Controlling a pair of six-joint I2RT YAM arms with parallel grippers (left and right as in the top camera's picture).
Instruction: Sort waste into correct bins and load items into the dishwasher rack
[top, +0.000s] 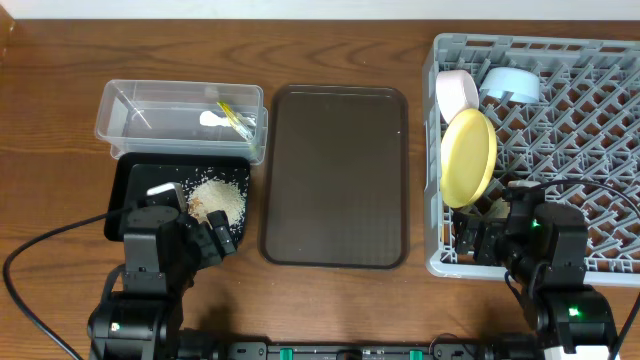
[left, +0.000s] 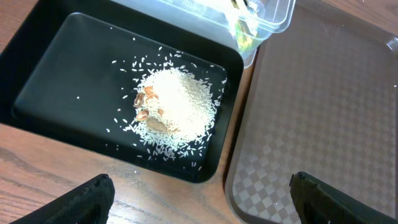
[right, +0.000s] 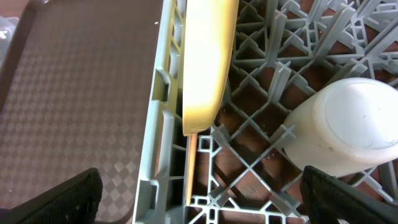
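Wooden desk (top: 60, 60) held white rice-like food scraps (left: 177, 102) in the shallow black tray (left: 56, 81) and round yellow plate (right: 208, 56) in the grey lattice rack (right: 155, 124); left end effector (left: 211, 202) and right end effector (right: 205, 202) gaped wide, empty; loading judged complete, withdrawal likely next.

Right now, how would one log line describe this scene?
rice in black tray | wrapper in tub | plate, pink bowl, blue bowl, cup in rack | left gripper open | right gripper open
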